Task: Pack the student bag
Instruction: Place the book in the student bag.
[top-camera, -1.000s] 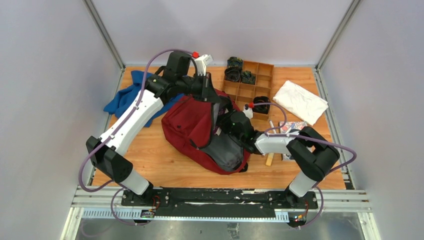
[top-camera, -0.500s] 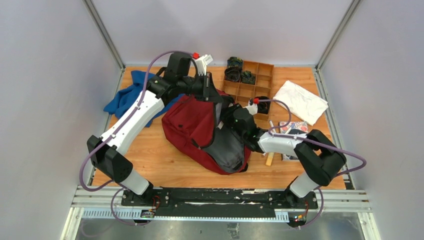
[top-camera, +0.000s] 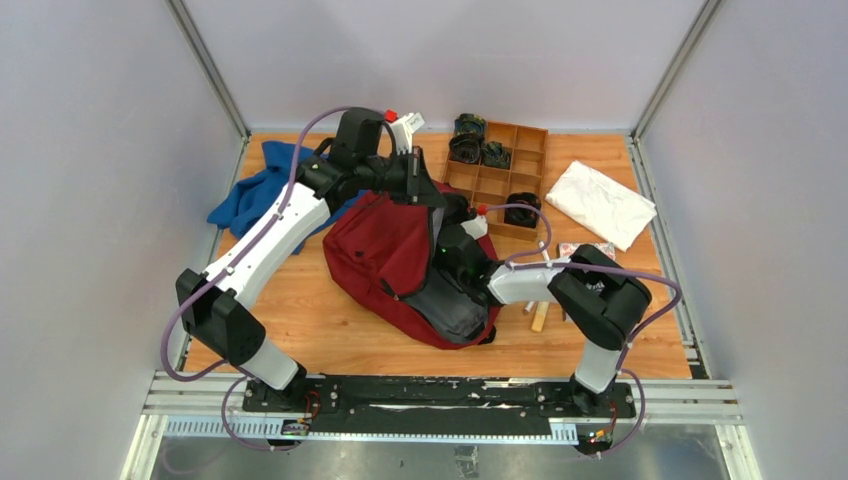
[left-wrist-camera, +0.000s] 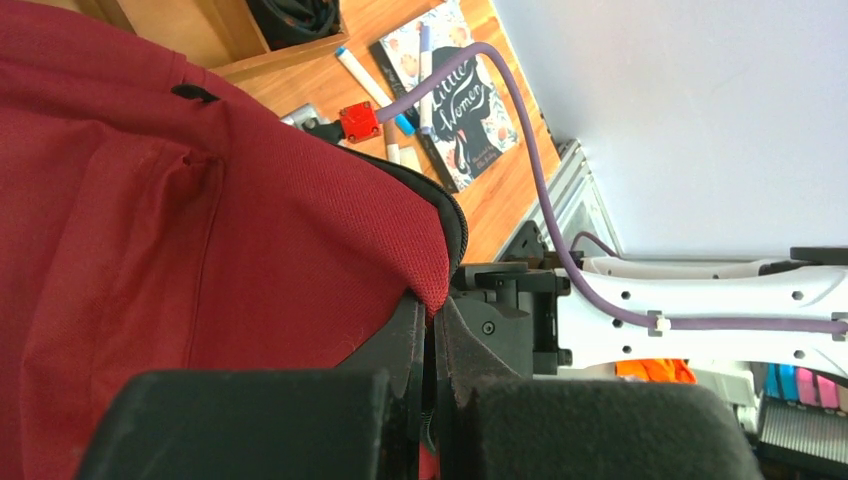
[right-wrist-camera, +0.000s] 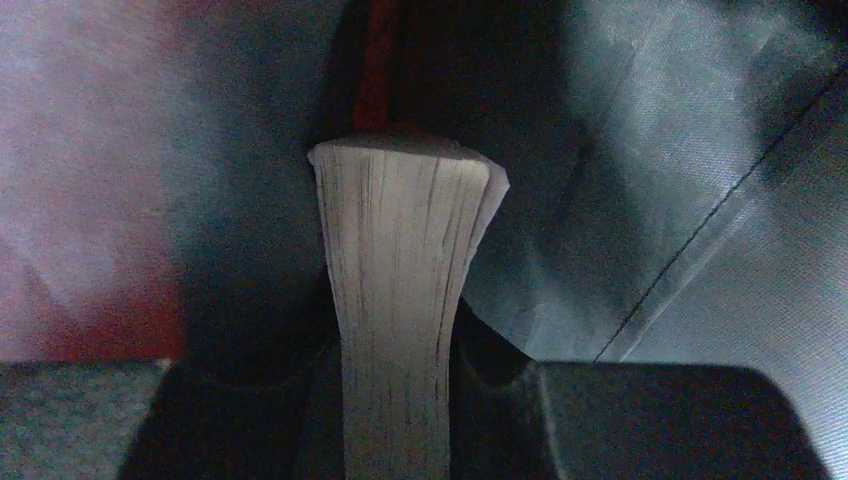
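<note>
In the middle of the surface: the student bag (top-camera: 375, 250), a large dark red soft fabric backpack with black zips and straps, lies on the orange-brown wooden surface (top-camera: 320, 330), its mouth turned toward the right edge.
At the bag's far rim: the left gripper (left-wrist-camera: 430, 345) is pinched fully shut on the red fabric edge beside the zip. It lifts that edge, apparently to prop the mouth open so the other arm has a way in.
Inside the bag's mouth: the right gripper (right-wrist-camera: 395, 350) is closed part-way on a thick paperback book (right-wrist-camera: 400, 230), a finger pressed to each cover and the cream page edges pointing ahead. Held this way, the book goes in narrow side first.
Around the book: dark grey lining (right-wrist-camera: 650, 150) on the right and red fabric on the left show that it is well within the bag. Whether it touches the bottom cannot be told.
Toward the right edge: a second book with a dark illustrated cover (left-wrist-camera: 468, 105) lies flat with a few pens (left-wrist-camera: 365, 80) on and beside it.
Toward the far edge: a divided wooden tray (top-camera: 525, 160) holds dark bundles, with a folded white cloth (top-camera: 603, 203) to its right.
At the far left corner: a crumpled blue cloth (top-camera: 245, 200).
Step in hand: judged to be seating the book before letting go, with the rim kept raised until the right arm is out.
</note>
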